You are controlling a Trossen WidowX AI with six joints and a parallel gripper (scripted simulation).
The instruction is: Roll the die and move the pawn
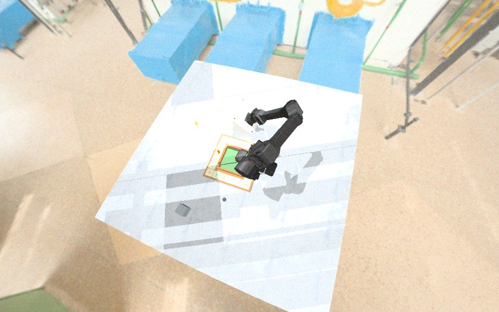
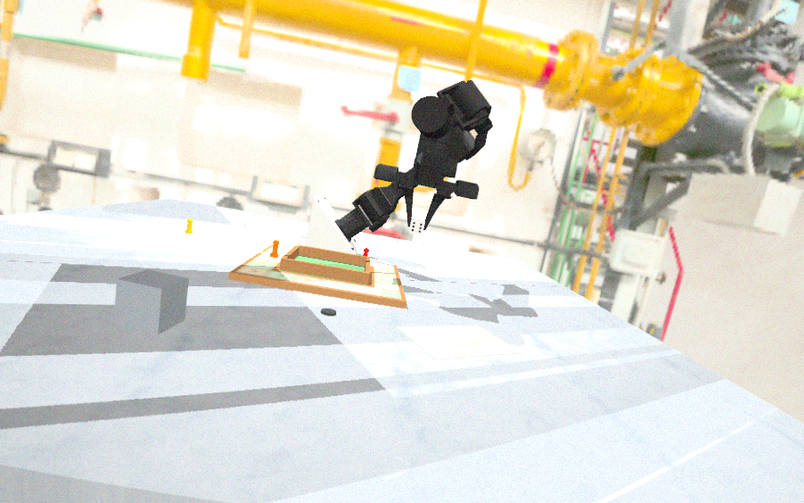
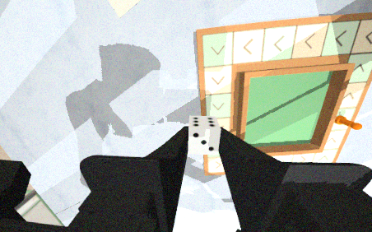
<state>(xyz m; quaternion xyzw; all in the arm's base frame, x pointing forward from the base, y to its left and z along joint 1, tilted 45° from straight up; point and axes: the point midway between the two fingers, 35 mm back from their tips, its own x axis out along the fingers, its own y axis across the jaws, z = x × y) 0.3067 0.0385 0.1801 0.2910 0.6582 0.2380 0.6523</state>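
Note:
My gripper [image 2: 417, 223] [image 3: 202, 131] is shut on the white die [image 2: 417, 226] [image 3: 203, 142] and holds it high above the table, beside the board in the wrist view. One die face shows six pips, another three. The tray has a green floor [image 1: 229, 157] [image 2: 330, 261] [image 3: 285, 111] and brown walls, in the middle of the board. The orange pawn [image 1: 218, 151] [image 2: 274, 249] [image 3: 348, 122] stands on the board's track, on the side away from my gripper in the wrist view. In the top view the arm covers part of the tray, and the die is hidden.
A red pawn [image 1: 251, 145] [image 2: 365, 252] is by the tray's far corner. A yellow pawn [image 1: 196, 123] [image 2: 189, 226] stands off the board. A grey block [image 1: 182, 209] [image 2: 151, 300], a dark disc [image 1: 224, 199] [image 2: 328, 311] and a pale flat square [image 1: 254, 213] [image 2: 455, 342] lie on the table.

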